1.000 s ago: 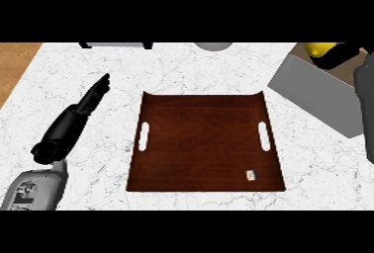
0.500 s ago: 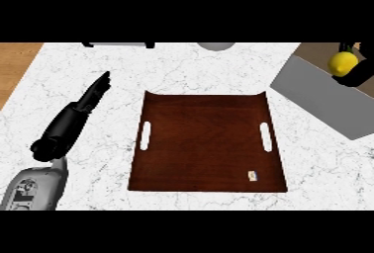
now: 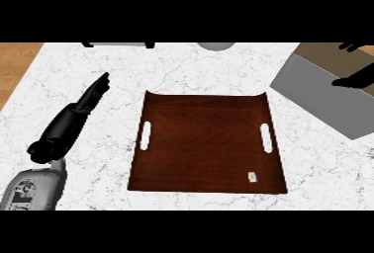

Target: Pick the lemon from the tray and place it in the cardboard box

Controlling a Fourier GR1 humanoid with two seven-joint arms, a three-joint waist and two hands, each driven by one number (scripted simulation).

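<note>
The wooden tray (image 3: pixel 205 143) lies in the middle of the counter (image 3: pixel 182 69), its long sides running toward the near and far edges. It holds no lemon: only its 2 slot handles (image 3: pixel 145 137) and a small pale label (image 3: pixel 252 176) near its near right corner show on the dark wood. The cardboard box (image 3: pixel 321 91) stands at the counter's far right corner, a grey flap folded out toward the tray and a strip of brown inside showing behind it. The lemon is nowhere in view. Judging by the bare tray, the pick is done and the lemon is either already inside the box or hidden by the hand over it. What remains is at most the release and the pull-back.

The left hand (image 3: pixel 73 118) lies near the counter's left edge, well apart from the tray, open and straight, pointing toward the far edge and holding nothing. Of the right hand (image 3: pixel 358 79) only 2 dark parts show at the right edge, over the box. I cannot tell whether it is open or closed.
</note>
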